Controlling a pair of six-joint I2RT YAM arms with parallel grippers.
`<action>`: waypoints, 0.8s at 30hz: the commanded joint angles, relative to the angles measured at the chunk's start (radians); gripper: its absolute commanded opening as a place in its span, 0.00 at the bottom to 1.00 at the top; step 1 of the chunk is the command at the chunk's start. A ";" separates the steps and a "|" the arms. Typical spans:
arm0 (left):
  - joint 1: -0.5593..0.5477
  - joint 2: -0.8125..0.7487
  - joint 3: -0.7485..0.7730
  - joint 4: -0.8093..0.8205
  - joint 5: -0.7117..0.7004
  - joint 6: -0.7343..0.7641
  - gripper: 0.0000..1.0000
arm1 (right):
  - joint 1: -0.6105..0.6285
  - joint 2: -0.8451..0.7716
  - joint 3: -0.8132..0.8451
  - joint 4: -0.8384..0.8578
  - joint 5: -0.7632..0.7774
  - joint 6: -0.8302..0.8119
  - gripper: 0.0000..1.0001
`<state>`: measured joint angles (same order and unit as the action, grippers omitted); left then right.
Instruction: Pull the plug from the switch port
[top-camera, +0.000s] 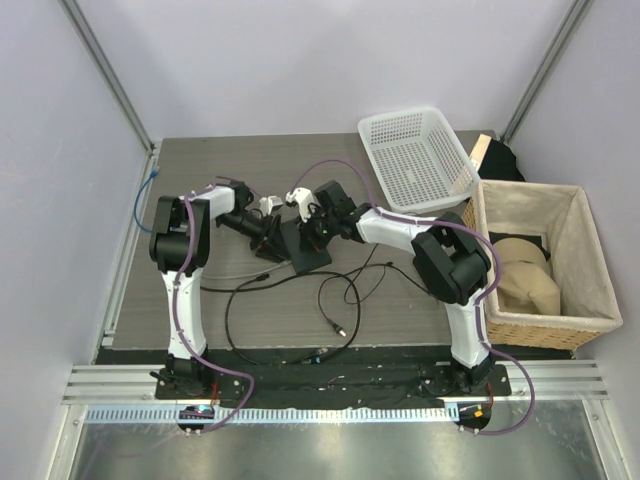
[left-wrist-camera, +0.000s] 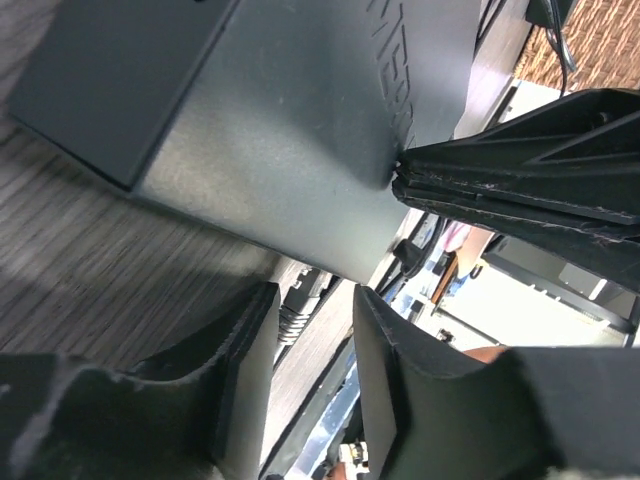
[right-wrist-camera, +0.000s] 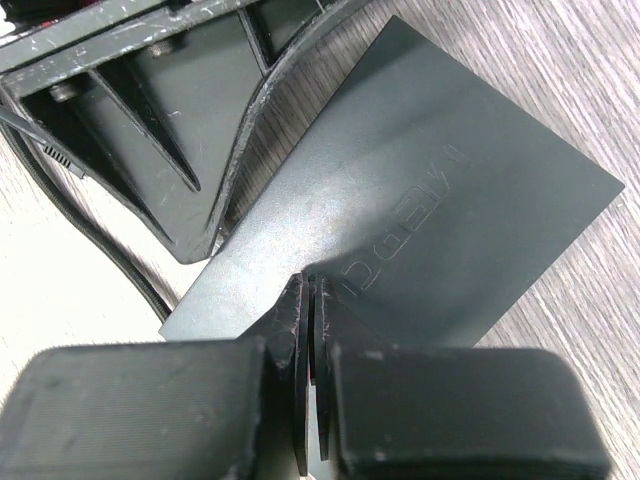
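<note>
Firmly together, the right claw (right-wrist-camera: 310, 287) presses the dark-grey box (right-wrist-camera: 430, 190), while the left claw (left-wrist-camera: 315, 300) stands apart around the plug (left-wrist-camera: 297, 310).

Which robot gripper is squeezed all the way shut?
The right gripper: its fingers are pressed together, with the tips against the flat dark-grey box. The left gripper has a clear gap between its fingers.

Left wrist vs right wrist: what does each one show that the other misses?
Left wrist only: a ribbed plug at the edge of the switch, seen between the left gripper's open fingers; also a wicker basket corner. Right wrist only: the switch's far corners and a black cable trailing off left. Both: the switch's top face, with the right gripper's shut fingertips pressing on it.
</note>
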<state>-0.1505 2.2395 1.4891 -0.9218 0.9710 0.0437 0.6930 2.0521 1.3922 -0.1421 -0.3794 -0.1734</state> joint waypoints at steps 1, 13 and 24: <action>-0.031 0.046 -0.033 0.040 -0.156 0.071 0.39 | 0.005 0.063 -0.042 -0.151 0.085 -0.015 0.02; -0.080 0.035 -0.029 0.069 -0.248 0.001 0.20 | 0.005 0.066 -0.047 -0.140 0.085 -0.008 0.02; -0.066 0.086 0.152 -0.084 -0.226 -0.007 0.00 | 0.010 0.062 -0.055 -0.140 0.089 -0.009 0.02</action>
<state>-0.1963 2.2513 1.5520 -0.9764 0.8536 0.0063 0.6926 2.0480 1.3926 -0.1589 -0.3767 -0.1696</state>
